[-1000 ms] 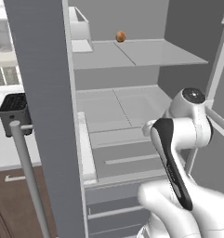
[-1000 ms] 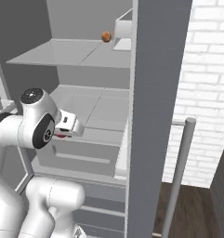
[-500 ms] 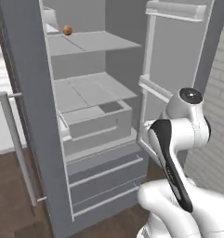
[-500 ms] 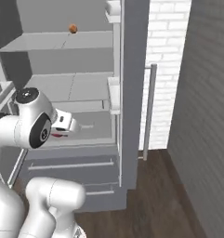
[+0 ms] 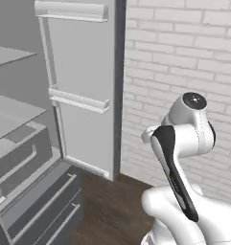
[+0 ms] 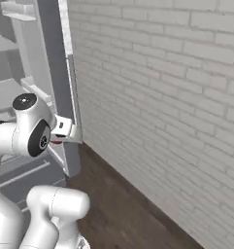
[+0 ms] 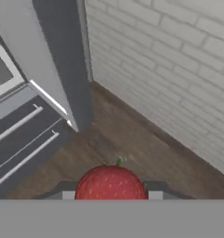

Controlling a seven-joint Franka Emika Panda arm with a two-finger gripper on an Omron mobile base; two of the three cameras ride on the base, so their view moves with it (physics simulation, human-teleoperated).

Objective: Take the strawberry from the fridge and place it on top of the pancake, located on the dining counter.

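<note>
The strawberry [image 7: 110, 182], red with a small green stem, sits between my two dark finger tips in the hand view, and my gripper [image 7: 110, 194] is shut on it. From the right base view a sliver of red strawberry [image 6: 55, 142] shows under the white hand, where the gripper [image 6: 58, 140] hangs close to the edge of the open fridge door. The grey fridge [image 5: 21, 143] stands at the left with its door [image 5: 83, 95] swung open. The pancake and the dining counter are out of view.
A white brick wall [image 5: 184, 57] runs close along the right side. Dark wood floor [image 7: 132, 139] lies below the hand. The fridge's two lower drawers [image 5: 50, 201] with bar handles are at the bottom left.
The whole picture has swung right, from the fridge's shelves to its open door and the brick wall, so the camera has moved. The gripper stays shut on the strawberry.
</note>
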